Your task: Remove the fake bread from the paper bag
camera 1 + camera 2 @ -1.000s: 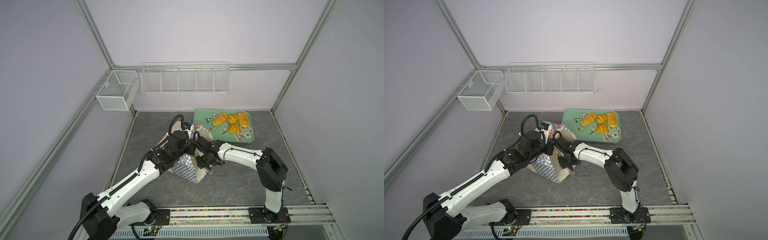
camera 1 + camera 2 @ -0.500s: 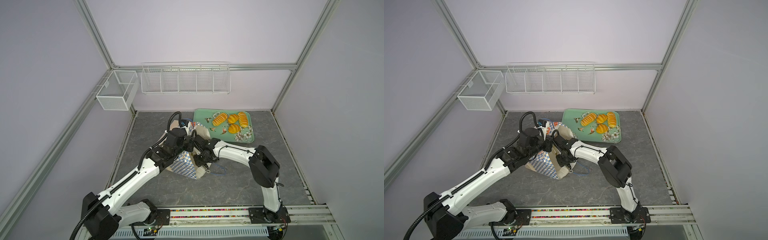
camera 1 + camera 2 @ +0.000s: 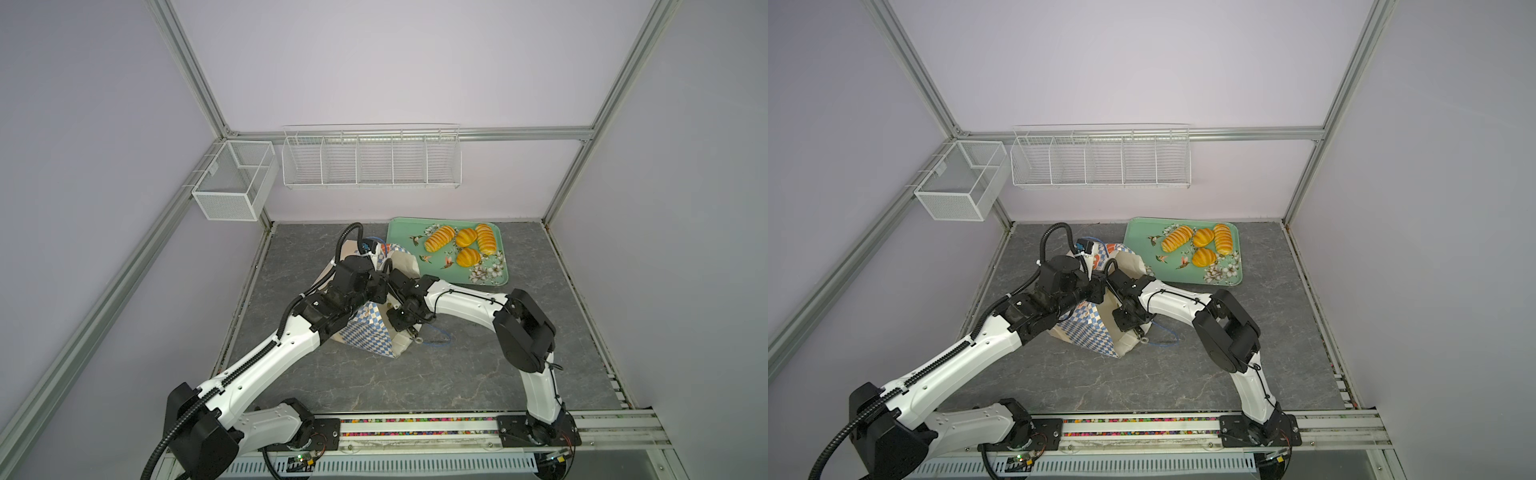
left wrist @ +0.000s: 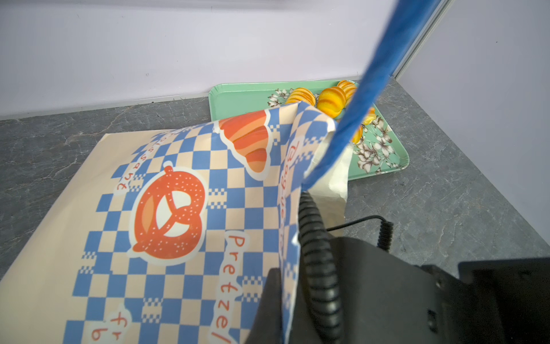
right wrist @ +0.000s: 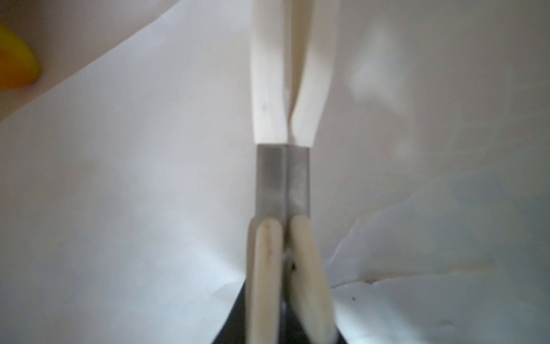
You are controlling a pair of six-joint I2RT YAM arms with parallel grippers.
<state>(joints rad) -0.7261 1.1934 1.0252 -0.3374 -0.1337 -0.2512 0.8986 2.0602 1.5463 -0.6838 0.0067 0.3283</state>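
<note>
The checkered paper bag lies tilted in the middle of the floor. My left gripper is shut on its upper rim. Beside it, my right gripper reaches into the bag's mouth, shut on metal tongs. The tongs' white tips are pressed together with nothing between them. One orange piece of fake bread shows at the frame's edge inside the bag, apart from the tongs. Several fake breads lie on the green tray.
The tongs' ring end pokes out beside the bag, next to a blue cord handle on the floor. The other cord is stretched taut. Wire baskets hang on the back wall.
My right gripper has squeezed tighter, closing the tongs, and its arm has pushed a little deeper into the bag. The left gripper keeps hold of the rim.
</note>
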